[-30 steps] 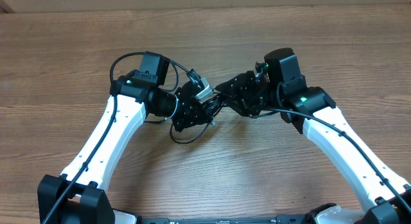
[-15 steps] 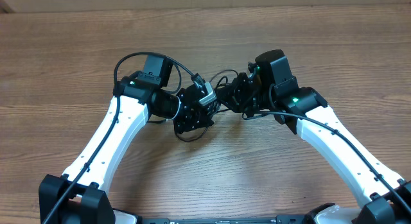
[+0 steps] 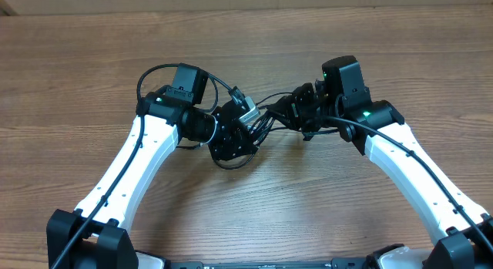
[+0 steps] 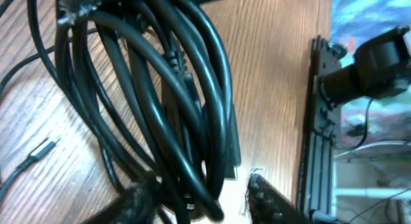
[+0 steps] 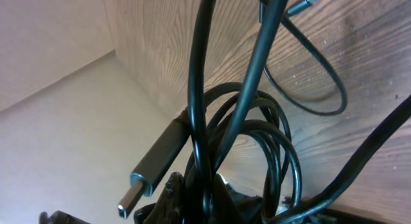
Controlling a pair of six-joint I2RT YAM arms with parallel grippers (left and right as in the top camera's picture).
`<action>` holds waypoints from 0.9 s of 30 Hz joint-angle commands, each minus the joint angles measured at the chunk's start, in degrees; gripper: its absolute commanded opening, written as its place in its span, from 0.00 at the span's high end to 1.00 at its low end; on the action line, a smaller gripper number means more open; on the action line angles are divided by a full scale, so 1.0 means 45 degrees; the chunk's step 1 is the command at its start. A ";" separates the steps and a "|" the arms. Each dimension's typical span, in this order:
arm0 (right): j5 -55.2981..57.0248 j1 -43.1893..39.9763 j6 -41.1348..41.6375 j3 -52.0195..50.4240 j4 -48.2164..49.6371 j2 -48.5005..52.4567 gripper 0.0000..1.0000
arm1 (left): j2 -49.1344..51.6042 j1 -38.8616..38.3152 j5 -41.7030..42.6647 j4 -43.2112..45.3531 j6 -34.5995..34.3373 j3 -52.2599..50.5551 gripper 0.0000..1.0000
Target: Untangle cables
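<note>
The cables [image 3: 266,116] are a knot of thin black wires stretched between my two grippers at mid-table. My left gripper [image 3: 240,132] is partly open around a thick bundle of loops [image 4: 186,102], which fills the left wrist view between my fingers [image 4: 202,201]. A small plug end [image 4: 42,149] hangs above the wood there. My right gripper [image 3: 299,111] is shut on a few strands [image 5: 205,121], pinched between its fingertips [image 5: 205,198]. A grey plug [image 5: 157,161] sticks out beside them. A loose loop [image 3: 229,163] hangs under my left gripper.
The wooden table [image 3: 254,215] runs under both arms. Its far edge meets a pale wall [image 5: 64,121]. My arms' own thicker black cables [image 3: 154,76] arch over the left wrist. A black frame [image 4: 318,121] stands at the table's edge in the left wrist view.
My right gripper has moved right and away from the left one, drawing the strands between them longer. My left gripper has stayed nearly still over the last half second.
</note>
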 commanded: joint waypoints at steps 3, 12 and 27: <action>-0.0719 -0.0058 0.0918 0.0277 0.0136 0.0024 0.96 | -0.0068 -0.0107 0.0792 0.0034 -0.0209 0.0015 0.20; -0.1836 -0.0345 0.1229 0.0277 0.0180 0.0024 0.96 | -0.0063 -0.0345 -0.0442 0.0753 -0.0646 -0.0180 0.01; -0.2997 -0.1462 0.1132 0.0277 0.0175 0.0024 0.96 | 0.0175 -0.0549 -0.2030 0.6033 -0.7227 -0.1962 0.00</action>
